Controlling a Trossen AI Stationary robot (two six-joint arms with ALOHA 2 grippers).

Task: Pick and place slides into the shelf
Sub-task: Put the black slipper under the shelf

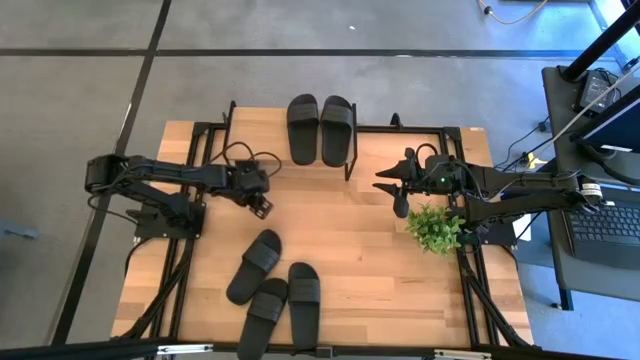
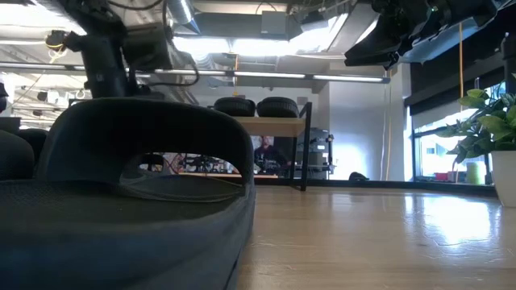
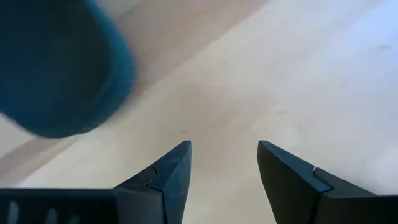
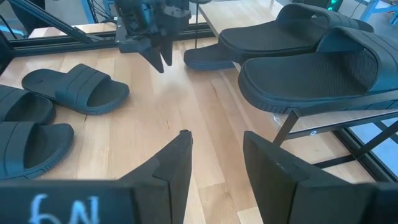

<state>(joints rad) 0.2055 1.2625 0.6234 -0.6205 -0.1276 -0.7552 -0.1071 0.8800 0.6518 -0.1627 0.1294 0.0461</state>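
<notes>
Matt black, seemingly rubbery slides (image 4: 311, 71) are seen on the shelf (image 4: 323, 115); smooth, faintly glossy pale wood forms the table (image 1: 350, 230).

From my overhead feed, the wooden table (image 1: 350, 250) sits on a grey floor (image 1: 80, 100) crossed by dark seams. At three o'clock I see a dark desk (image 1: 590, 250) with a laptop (image 1: 610, 225) and loose cables (image 1: 535, 150). A small green potted plant (image 1: 433, 228) stands on the table toward four o'clock. Looking level across the table, I see a ceiling with bright light strips (image 2: 266, 47) and exposed ducts (image 2: 181, 16). At three o'clock tall windows (image 2: 443, 153) let daylight in. A white wall (image 2: 355, 129) stands behind, with a screen (image 2: 264, 153) glowing near it.
</notes>
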